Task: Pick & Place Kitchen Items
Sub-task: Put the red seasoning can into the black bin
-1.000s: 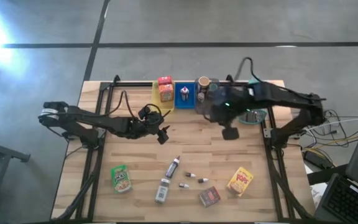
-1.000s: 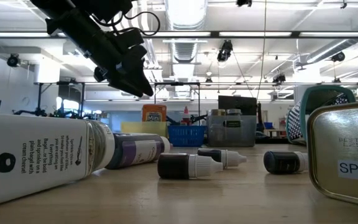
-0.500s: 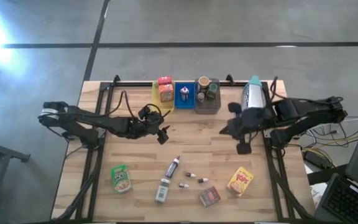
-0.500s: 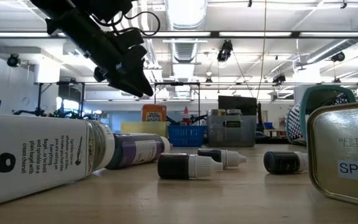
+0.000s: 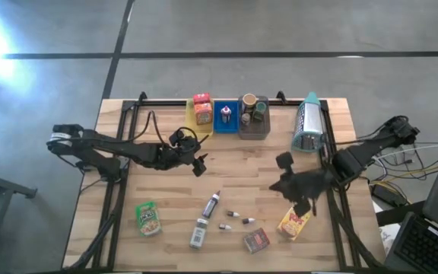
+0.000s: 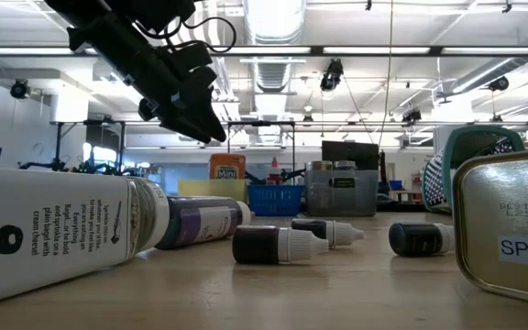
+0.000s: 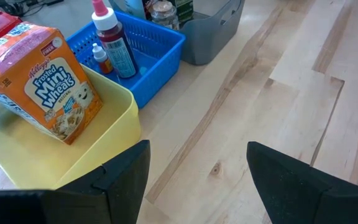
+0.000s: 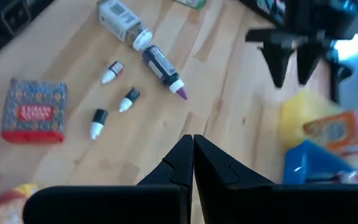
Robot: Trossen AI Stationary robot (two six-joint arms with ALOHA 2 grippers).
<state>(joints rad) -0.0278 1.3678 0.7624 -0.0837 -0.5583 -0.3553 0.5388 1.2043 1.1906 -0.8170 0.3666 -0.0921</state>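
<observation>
Loose kitchen items lie on the near half of the table: a green pouch (image 5: 149,218), a dark bottle (image 5: 212,203), a label jar (image 5: 198,232), three vials (image 5: 238,218), a red tin (image 5: 256,240) and a yellow pouch (image 5: 294,221). My right gripper (image 5: 280,186) is shut and empty above the table, just far of the yellow pouch. It points toward the vials (image 8: 129,99) and the tin (image 8: 33,111). My left gripper (image 7: 197,155) is open and empty, and hovers near the yellow tray (image 5: 192,125).
Three trays stand along the far edge. The yellow tray (image 7: 61,155) holds an orange box (image 7: 51,90) and a red box, the blue tray (image 5: 226,116) a small red bottle, the grey tray (image 5: 254,122) a brown cup and a jar. A teal and white cylinder (image 5: 308,122) lies at far right.
My right gripper has swung from beside the grey tray toward the table's near right, and now hangs just far of the yellow pouch. Its arm has uncovered the teal and white cylinder.
</observation>
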